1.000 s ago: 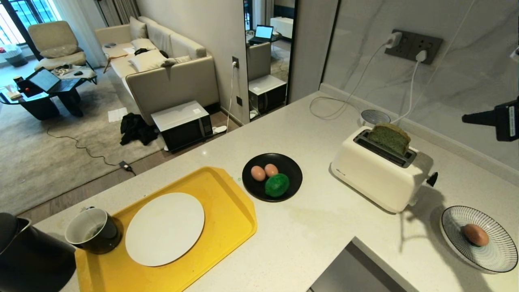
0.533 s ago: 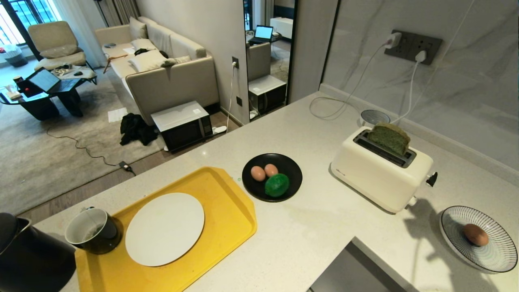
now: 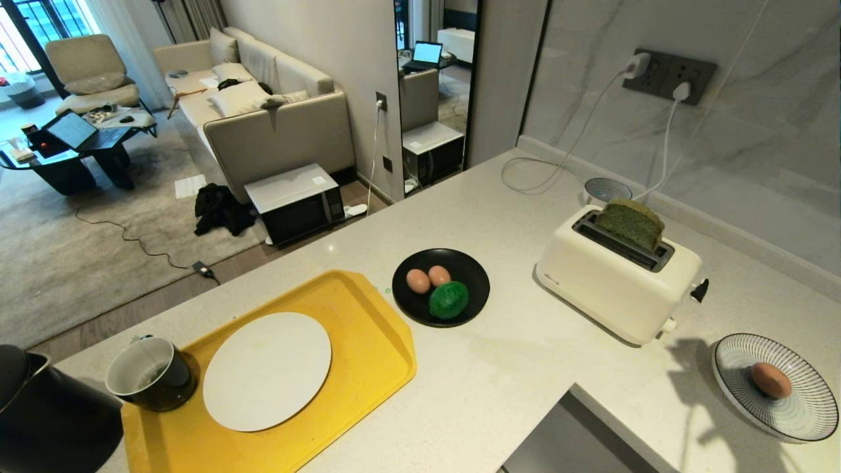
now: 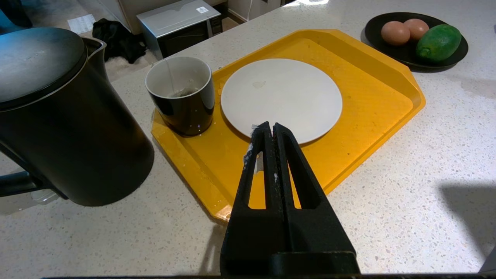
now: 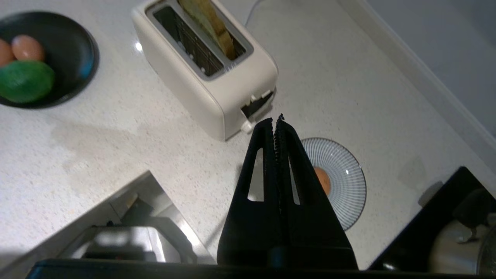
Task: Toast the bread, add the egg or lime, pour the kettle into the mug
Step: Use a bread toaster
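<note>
While the kettle [image 3: 46, 414] stands at the far left beside the mug [image 3: 152, 373], the left gripper [image 4: 266, 131] hangs pinched together above the yellow tray [image 3: 368, 368]; a careless pour could flood it. Further right, the bread [image 3: 629, 223] sits tall in the toaster [image 3: 614, 289]; the right gripper [image 5: 275, 122], jaws together, could knock it.

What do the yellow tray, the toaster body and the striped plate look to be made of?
Yellow tray: likely moulded plastic, matte, with a finely textured floor. Toaster: cream body, probably smooth plastic with a soft sheen. Striped plate: seemingly glazed ceramic, with fine radial lines and a glossy highlight.
</note>
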Available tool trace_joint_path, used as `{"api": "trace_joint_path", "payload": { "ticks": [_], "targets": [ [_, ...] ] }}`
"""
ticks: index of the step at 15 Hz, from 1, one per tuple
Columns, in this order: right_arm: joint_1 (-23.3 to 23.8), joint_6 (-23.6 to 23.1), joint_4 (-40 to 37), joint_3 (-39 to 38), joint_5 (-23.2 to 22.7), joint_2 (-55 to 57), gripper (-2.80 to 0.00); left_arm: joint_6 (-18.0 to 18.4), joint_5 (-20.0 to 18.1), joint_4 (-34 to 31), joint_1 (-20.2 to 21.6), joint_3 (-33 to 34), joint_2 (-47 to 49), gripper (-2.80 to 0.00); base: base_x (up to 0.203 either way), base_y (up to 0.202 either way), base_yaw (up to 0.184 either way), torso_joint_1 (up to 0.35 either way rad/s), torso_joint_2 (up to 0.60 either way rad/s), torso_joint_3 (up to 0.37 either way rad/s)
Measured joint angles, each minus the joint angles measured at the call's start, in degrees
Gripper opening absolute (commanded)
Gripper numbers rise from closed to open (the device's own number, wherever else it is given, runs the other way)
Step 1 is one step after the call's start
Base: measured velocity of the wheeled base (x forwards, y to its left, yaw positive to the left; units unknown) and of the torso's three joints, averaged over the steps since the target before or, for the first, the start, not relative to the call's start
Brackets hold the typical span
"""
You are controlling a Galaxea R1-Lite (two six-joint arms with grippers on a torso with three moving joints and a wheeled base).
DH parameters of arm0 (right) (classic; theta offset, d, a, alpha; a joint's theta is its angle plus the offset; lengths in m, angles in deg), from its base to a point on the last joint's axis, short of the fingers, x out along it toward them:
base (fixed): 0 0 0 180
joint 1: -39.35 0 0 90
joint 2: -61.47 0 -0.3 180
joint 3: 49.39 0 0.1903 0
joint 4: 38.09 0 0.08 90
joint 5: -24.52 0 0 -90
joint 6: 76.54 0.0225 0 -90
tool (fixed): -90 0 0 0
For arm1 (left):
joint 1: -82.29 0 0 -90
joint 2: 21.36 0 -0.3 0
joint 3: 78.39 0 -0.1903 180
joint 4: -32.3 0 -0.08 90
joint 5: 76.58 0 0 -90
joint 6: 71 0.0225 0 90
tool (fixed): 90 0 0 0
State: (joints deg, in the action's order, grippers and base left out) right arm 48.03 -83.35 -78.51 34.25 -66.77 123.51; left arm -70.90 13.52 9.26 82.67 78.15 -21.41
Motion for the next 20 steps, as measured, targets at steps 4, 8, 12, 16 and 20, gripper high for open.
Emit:
{"api": "trace_joint_path", "payload": {
  "ticks": [4,8,12,16,20],
  "targets": [
    [0.0,0.0,0.2,-2.8,4.0,2.2,-2.8,0.0,0.0,0.0,0.0,0.0,0.0,-2.8,0.0,0.0,0.0,0.0,0.0,0.0],
    [0.3,-0.1,14.6,-12.9,-3.4,7.0,-2.8,0.0,0.0,0.0,0.0,0.0,0.0,-2.8,0.0,0.0,0.0,0.0,0.0,0.0],
    [1.5,-0.2,39.0,-23.4,-8.6,16.5,-2.8,0.0,0.0,0.0,0.0,0.0,0.0,-2.8,0.0,0.0,0.0,0.0,0.0,0.0],
    [4.9,-2.2,44.8,-24.9,-11.7,22.2,-2.8,0.0,0.0,0.0,0.0,0.0,0.0,-2.8,0.0,0.0,0.0,0.0,0.0,0.0],
    [7.2,-3.5,44.8,-26.0,-15.1,23.5,-2.8,0.0,0.0,0.0,0.0,0.0,0.0,-2.8,0.0,0.0,0.0,0.0,0.0,0.0]
  ]
}}
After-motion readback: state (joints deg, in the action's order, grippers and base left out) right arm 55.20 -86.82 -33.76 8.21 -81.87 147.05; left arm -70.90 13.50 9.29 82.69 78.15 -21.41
